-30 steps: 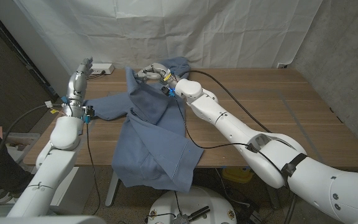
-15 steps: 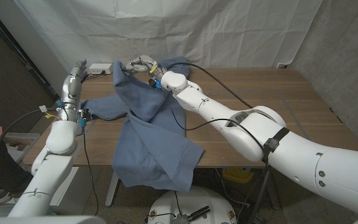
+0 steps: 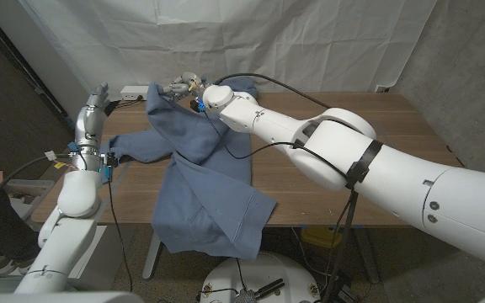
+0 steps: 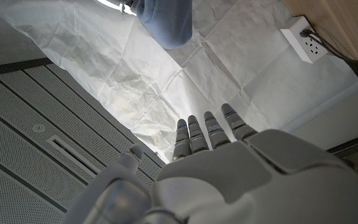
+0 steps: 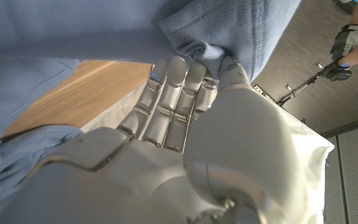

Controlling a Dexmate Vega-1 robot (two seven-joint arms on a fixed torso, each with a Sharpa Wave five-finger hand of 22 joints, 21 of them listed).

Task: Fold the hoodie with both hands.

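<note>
A blue hoodie (image 3: 205,181) lies over the left part of the wooden table (image 3: 377,151), and its lower part hangs over the front edge. My right hand (image 3: 183,86) reaches across to the far left and grips a fold of the hoodie, holding it lifted above the table. In the right wrist view its fingers (image 5: 173,93) curl on the bunched blue fabric (image 5: 229,37). Raised by the table's left end, my left hand (image 3: 96,105) holds nothing, its fingers (image 4: 207,130) straight and apart. The lifted fold (image 4: 165,18) hangs a short way from it.
A white power strip (image 3: 133,89) lies at the table's far left corner, also seen as a white socket block (image 4: 303,38). A white sheet (image 3: 310,42) hangs behind the table. A black cable (image 3: 310,114) runs along my right arm.
My right hand has carried the lifted fold of the hoodie to the left, closer to my left hand. The left arm has shifted slightly left and its hand stays open.
</note>
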